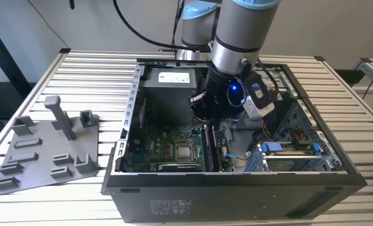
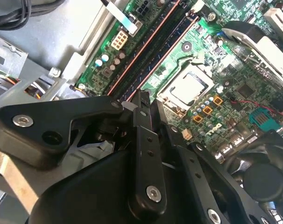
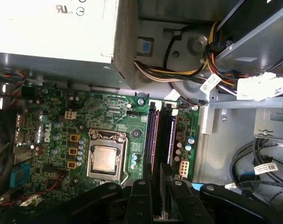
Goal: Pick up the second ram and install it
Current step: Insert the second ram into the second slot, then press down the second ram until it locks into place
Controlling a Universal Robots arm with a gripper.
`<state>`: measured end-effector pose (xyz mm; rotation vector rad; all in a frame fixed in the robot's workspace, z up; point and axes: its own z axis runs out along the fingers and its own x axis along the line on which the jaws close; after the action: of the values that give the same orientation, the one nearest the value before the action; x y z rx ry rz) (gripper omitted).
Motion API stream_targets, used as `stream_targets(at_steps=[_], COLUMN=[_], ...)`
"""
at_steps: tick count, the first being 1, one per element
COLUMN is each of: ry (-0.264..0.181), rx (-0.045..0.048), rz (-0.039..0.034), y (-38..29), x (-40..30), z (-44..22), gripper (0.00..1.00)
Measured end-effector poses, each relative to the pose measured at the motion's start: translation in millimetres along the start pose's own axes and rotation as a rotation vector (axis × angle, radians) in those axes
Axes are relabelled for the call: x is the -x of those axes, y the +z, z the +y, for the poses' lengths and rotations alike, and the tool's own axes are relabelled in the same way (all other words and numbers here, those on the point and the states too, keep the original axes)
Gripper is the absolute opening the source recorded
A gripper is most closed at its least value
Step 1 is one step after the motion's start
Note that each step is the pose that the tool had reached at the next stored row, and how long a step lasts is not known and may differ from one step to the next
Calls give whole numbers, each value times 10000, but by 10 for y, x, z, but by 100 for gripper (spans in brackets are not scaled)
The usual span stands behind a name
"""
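While one gripper has yet to clasp one second ram, two slots lie below.

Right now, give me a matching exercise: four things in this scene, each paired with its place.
Things:
1. gripper
2. grey fixture plate
3. processor
4. power supply

Places:
A. on the slatted table, outside the case
B. over the memory slots
C. in its socket on the motherboard
D. at the far end inside the case

Pairs: 1-B, 2-A, 3-C, 4-D
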<state>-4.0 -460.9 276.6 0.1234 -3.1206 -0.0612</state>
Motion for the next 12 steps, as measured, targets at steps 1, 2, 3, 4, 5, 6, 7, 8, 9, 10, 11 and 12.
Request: stream_targets(at_steps=[1,2,3,4,5,6,7,8,9,10,11,12], ry=[0,1,0,0,0,0,0,1,0,0,0,0], rx=[0,0,0,1,0,0,0,0,0,0,0,1], rz=[0,0,0,0,0,0,0,0,0,0,0,0], y=[0,0,0,0,0,0,0,0,0,0,0,0], x=[0,-1,-1,-1,-1,-1,-2,-2,-3,-5,-5,-5], z=[0,0,0,0,0,0,0,0,0,0,0,0], gripper=[22,22,22,22,22,22,22,22,22,22,22,22])
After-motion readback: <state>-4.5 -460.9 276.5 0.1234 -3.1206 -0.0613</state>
